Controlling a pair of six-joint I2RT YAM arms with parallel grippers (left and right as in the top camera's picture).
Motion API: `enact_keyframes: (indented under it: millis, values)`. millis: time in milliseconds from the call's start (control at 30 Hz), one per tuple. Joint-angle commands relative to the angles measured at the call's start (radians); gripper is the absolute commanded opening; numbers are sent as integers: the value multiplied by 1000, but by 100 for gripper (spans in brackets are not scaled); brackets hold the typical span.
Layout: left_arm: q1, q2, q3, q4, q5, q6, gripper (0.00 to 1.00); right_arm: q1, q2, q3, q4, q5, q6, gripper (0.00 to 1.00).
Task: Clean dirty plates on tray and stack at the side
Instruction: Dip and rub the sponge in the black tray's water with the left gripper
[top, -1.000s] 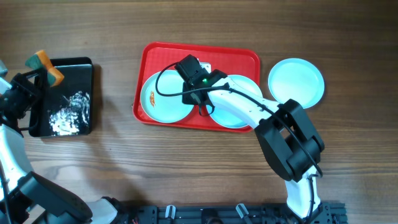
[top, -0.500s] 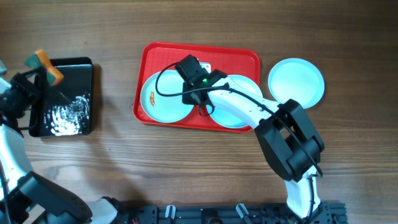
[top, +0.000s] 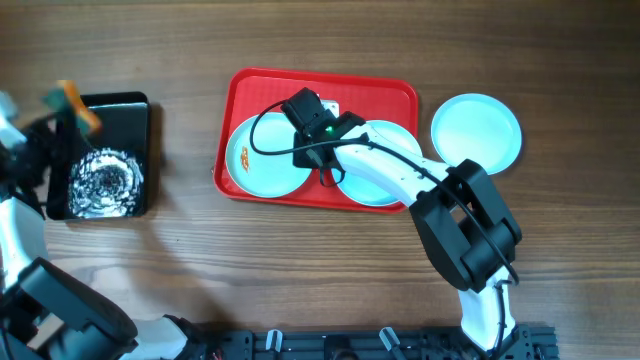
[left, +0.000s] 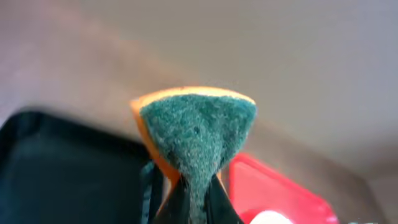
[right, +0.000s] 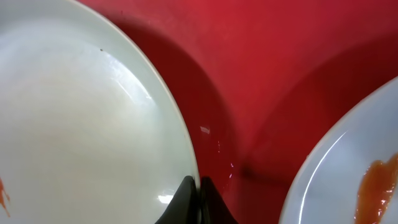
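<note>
The red tray (top: 320, 85) holds two dirty plates. On the left plate (top: 258, 160) (right: 81, 118) an orange smear shows near its left edge, and my right gripper (top: 323, 177) (right: 199, 186) is shut on its right rim. My right arm covers much of the right plate (top: 390, 185) (right: 348, 180), which also has an orange smear. A third plate (top: 476, 132) lies on the bare wood to the right of the tray. At the far left my left gripper (top: 58, 120) (left: 198, 202) is shut on an orange sponge (top: 72, 100) (left: 198, 130) with a green scouring face.
A black tray (top: 105, 155) (left: 62, 174) with glinting liquid in it lies at the left, under the sponge. My right arm reaches from the table's front edge across the red tray's right half. Bare wood lies between the two trays.
My left arm has shifted a little and is blurred with the sponge. The shine on the liquid in the black tray has changed shape. My right arm and the plates have not moved.
</note>
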Motion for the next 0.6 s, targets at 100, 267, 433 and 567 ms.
enact_keyframes:
  millis: [100,267,433,567]
  values:
    - [-8,-64,17,-143,-101,-12,4,3,-11,-3,-1,0,-13,4]
    - [-29,60,-29,-290,-500,55,4,3,-11,-3,-1,0,-12,4]
    - [-30,-81,39,-110,-71,23,4,3,-11,-3,2,3,-12,4]
    - [-30,-130,39,-82,-127,4,4,3,-11,-3,6,3,-11,4]
